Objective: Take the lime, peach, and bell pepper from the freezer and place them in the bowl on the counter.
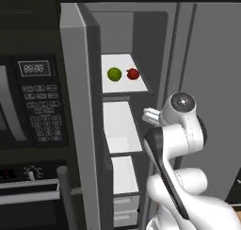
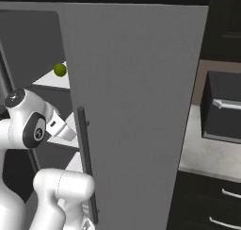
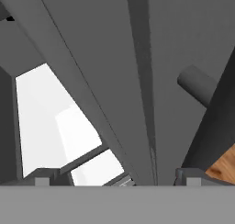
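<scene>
Standing far left in the left base view, a black microwave with a grey keypad (image 1: 41, 106) is seen, and just right of it the tall grey steel freezer (image 1: 77, 106) is shown with its door swung open. On an upper white shelf (image 1: 123, 85) inside, the small smooth bright green lime (image 1: 114, 74) is set to the left and the small glossy red bell pepper (image 1: 133, 73) just beside it on the right, the two apart; more white shelves and drawers are stacked below. The white arm is raised at the lower right, reaching in toward the compartment. In the right base view the lime (image 2: 60, 69) is glimpsed past the edge of the broad grey door (image 2: 136, 111), whose long dark vertical bar handle (image 2: 87, 163) is seen low down; the white marble table (image 2: 207, 144) lies at the far right. In the hand view the claw (image 3: 114, 178) is held wide, its two dark tips far apart, nothing between them, with white shelving left and grey door panels ahead.
</scene>
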Robot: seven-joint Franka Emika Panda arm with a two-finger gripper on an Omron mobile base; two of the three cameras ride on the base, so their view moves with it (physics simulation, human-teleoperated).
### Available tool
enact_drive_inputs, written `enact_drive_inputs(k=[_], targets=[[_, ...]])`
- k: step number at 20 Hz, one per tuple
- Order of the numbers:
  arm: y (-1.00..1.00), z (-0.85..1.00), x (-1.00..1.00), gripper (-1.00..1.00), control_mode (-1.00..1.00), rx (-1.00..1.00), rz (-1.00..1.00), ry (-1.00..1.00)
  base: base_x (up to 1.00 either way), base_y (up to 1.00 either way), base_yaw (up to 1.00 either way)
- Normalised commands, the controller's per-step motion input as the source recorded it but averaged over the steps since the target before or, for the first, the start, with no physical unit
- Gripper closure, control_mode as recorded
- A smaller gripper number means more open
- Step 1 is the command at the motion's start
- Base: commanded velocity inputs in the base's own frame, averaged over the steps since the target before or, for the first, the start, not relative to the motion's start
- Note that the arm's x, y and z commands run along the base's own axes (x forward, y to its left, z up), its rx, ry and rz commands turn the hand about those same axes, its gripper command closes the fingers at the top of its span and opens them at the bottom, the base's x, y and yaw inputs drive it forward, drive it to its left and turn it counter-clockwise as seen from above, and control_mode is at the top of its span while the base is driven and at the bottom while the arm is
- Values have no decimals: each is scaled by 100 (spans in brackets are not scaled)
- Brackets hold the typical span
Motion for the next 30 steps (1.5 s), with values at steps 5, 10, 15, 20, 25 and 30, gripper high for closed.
enact_drive_inputs(k=[5,10,15,20,25,30], targets=[[0,0,0,-100,100,0,0,0,19,85,0],[0,0,0,-100,100,0,0,0,-9,89,2],[0,0,0,-100,100,0,0,0,-4,4,0],[16,80,-20,-100,-100,-5,12,-23,-5,2,0],[24,100,-22,-100,-100,-9,19,-19,0,0,0],[12,92,6,-100,-100,0,17,9,0,0,0]])
